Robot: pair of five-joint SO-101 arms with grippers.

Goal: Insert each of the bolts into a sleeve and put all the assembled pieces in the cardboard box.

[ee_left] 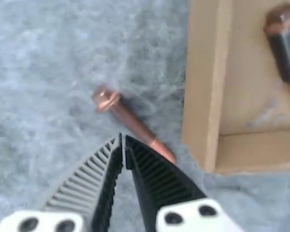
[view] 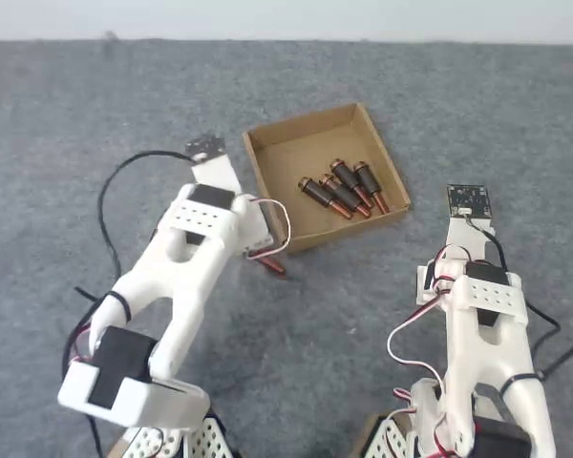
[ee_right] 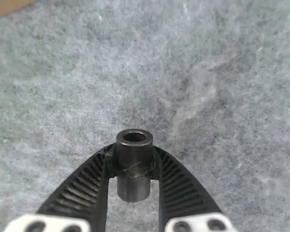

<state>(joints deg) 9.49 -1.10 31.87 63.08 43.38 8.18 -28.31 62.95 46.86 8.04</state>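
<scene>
Left fingers (ee_left: pixel 150 169) clenched, empty, tips just above the loose bolt (ee_left: pixel 130 123) lying on the desk beside the cardboard box (ee_left: pixel 203 96). Right fingers (ee_right: pixel 87 186) grasping a sleeve (ee_right: pixel 134 166) upright. Likely next: open left, grasp bolt, insert.

Bright, even, diffuse overhead light, no harsh glare, faint soft shadow on the grey carpet (view: pixel 363 305) under the left arm (view: pixel 186 262) at eight o'clock in the high view, dim halo around the sleeve (ee_right: pixel 134 166), small glint on the bolt (ee_left: pixel 128 120) head
</scene>
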